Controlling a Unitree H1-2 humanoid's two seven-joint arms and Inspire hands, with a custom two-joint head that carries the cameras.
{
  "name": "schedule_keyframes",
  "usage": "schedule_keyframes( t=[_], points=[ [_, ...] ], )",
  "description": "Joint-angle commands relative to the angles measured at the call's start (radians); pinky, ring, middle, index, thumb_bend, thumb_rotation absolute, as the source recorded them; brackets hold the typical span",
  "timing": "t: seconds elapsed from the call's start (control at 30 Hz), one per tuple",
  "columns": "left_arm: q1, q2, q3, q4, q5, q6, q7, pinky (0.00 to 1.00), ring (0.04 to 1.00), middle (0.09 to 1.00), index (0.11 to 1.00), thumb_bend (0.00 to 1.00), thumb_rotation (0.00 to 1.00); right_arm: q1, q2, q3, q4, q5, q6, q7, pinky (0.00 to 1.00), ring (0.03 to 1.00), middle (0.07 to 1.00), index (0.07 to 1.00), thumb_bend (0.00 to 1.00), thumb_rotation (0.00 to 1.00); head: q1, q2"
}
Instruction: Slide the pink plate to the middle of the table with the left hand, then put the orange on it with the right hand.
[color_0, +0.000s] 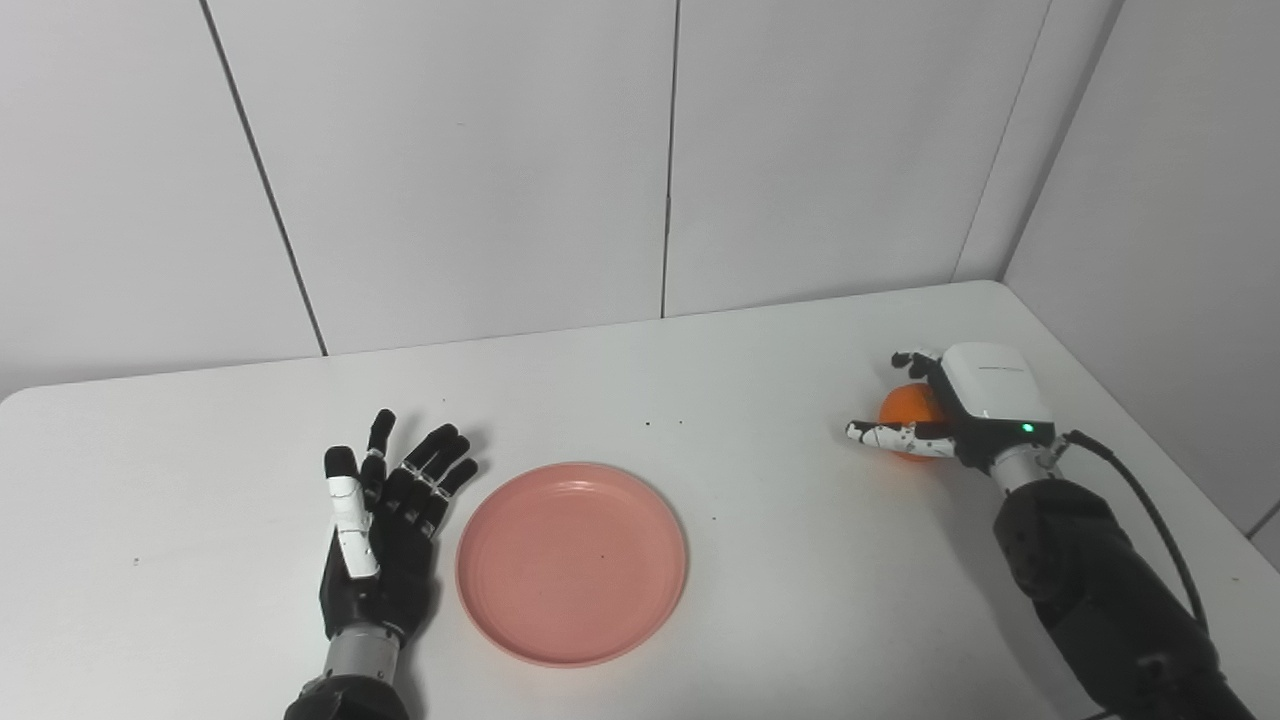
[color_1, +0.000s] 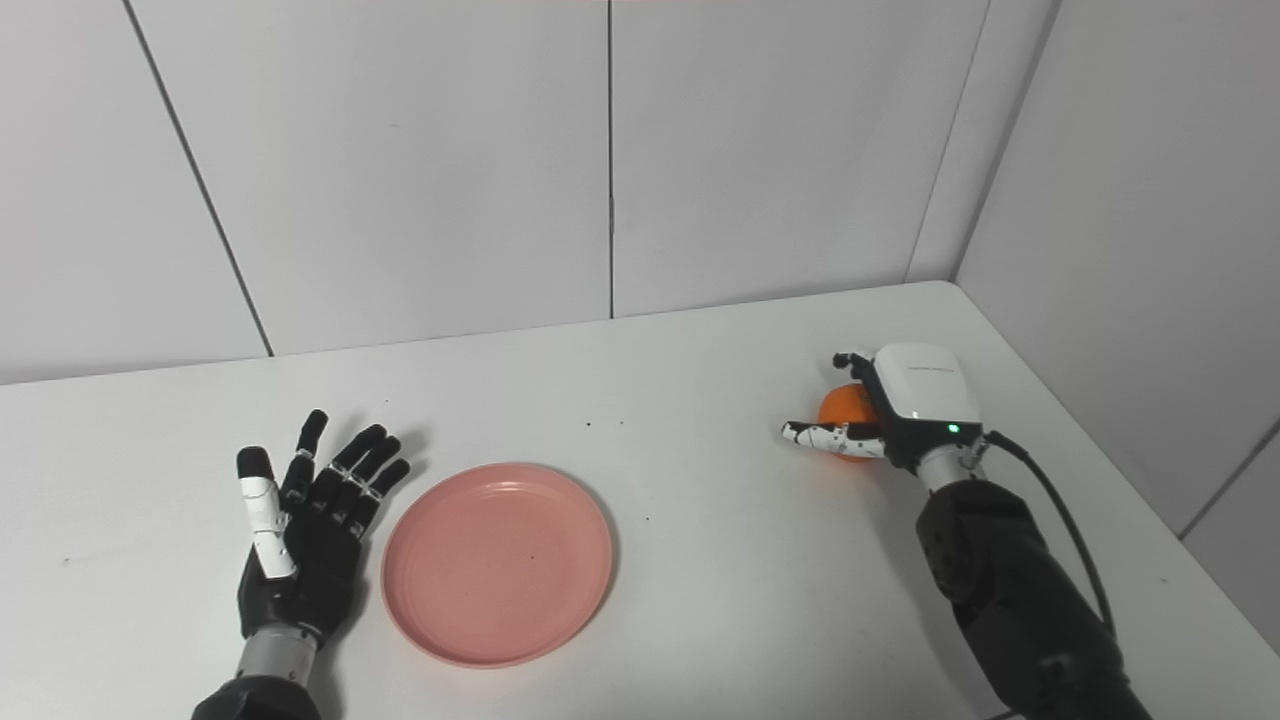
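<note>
Meanwhile, the right hand (color_0: 955, 410) curled around the orange (color_0: 908, 408) at the table's three o'clock side, thumb stretched across the fruit's near face and fingers hooked over its far side; whether the grasp had fully tightened could not be told, and the fruit appeared to rest on the white table (color_0: 780, 560). Toward nine o'clock, the left hand (color_0: 385, 535) lay palm up with its fingers spread, holding nothing, just beside the rim of the pink plate (color_0: 571, 561). That plate sat empty near the middle, so the sliding step looked finished and the orange pickup was in hand. Next, the fruit would need lifting and carrying toward nine o'clock, over the plate.
</note>
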Motion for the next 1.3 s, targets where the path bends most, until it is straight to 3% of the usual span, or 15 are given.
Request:
schedule_keyframes(
  t=[0.0,0.3,0.47,0.63,0.67,0.77,0.87,0.97,1.03,1.1,1.17,1.27],
  points=[
    [0.027,-0.004,-0.002,0.014,0.008,0.042,0.028,0.74,0.747,0.689,0.972,0.92,0.81,-0.026,-0.028,-0.005,-0.013,0.002,0.032,-0.008,0.52,0.643,0.713,0.728,0.89,0.85,0.002,0.003],
    [0.028,-0.004,-0.004,0.009,0.010,0.041,0.033,0.73,0.739,0.691,0.969,0.92,0.81,-0.027,-0.025,0.012,0.017,0.013,0.061,0.009,0.51,0.616,0.683,0.694,0.90,0.86,0.005,0.007],
    [0.029,-0.003,-0.006,0.008,0.010,0.042,0.031,0.74,0.739,0.683,0.972,0.92,0.82,-0.025,-0.015,0.014,0.032,0.017,0.068,-0.003,0.39,0.491,0.598,0.651,0.89,0.82,0.008,0.007],
    [0.030,-0.002,-0.007,0.002,0.007,0.046,0.031,0.74,0.741,0.687,0.973,0.92,0.82,-0.032,-0.006,0.022,0.061,0.001,0.100,-0.018,0.30,0.395,0.509,0.549,0.84,0.78,0.011,0.010],
    [0.030,-0.003,-0.006,0.001,0.006,0.048,0.033,0.75,0.742,0.683,0.974,0.92,0.82,-0.035,-0.005,0.026,0.070,-0.005,0.109,-0.021,0.25,0.334,0.432,0.462,0.82,0.75,0.011,0.010],
    [0.030,-0.002,-0.006,-0.001,0.005,0.053,0.033,0.75,0.745,0.682,0.974,0.92,0.82,-0.045,-0.007,0.044,0.096,-0.015,0.129,-0.025,0.21,0.282,0.355,0.401,0.77,0.68,0.012,0.011],
    [0.029,-0.001,-0.005,-0.001,0.003,0.055,0.033,0.75,0.744,0.683,0.972,0.92,0.81,-0.049,-0.009,0.057,0.102,-0.019,0.147,-0.021,0.23,0.319,0.385,0.486,0.72,0.63,0.012,0.011],
    [0.027,0.000,-0.005,0.000,0.002,0.057,0.034,0.75,0.742,0.685,0.969,0.92,0.81,-0.051,-0.012,0.070,0.106,-0.021,0.159,-0.019,0.28,0.381,0.446,0.500,0.69,0.59,0.015,0.011],
    [0.026,0.000,-0.005,0.000,0.002,0.059,0.034,0.75,0.742,0.689,0.969,0.92,0.81,-0.052,-0.014,0.076,0.112,-0.016,0.154,-0.030,0.27,0.369,0.426,0.475,0.67,0.58,0.016,0.011],
    [0.025,0.001,-0.005,0.000,0.004,0.058,0.034,0.75,0.745,0.687,0.969,0.92,0.81,-0.050,-0.017,0.079,0.109,-0.007,0.147,-0.036,0.29,0.380,0.441,0.507,0.66,0.57,0.016,0.010],
    [0.025,0.002,-0.005,0.001,0.004,0.058,0.033,0.75,0.742,0.685,0.967,0.92,0.81,-0.049,-0.019,0.080,0.106,0.004,0.140,-0.036,0.29,0.376,0.440,0.492,0.61,0.59,0.016,0.010],
    [0.025,0.002,-0.006,-0.004,0.005,0.061,0.035,0.74,0.743,0.684,0.968,0.91,0.82,-0.052,-0.018,0.077,0.111,0.026,0.132,-0.041,0.22,0.294,0.359,0.399,0.56,0.58,0.016,0.010]
  ],
)
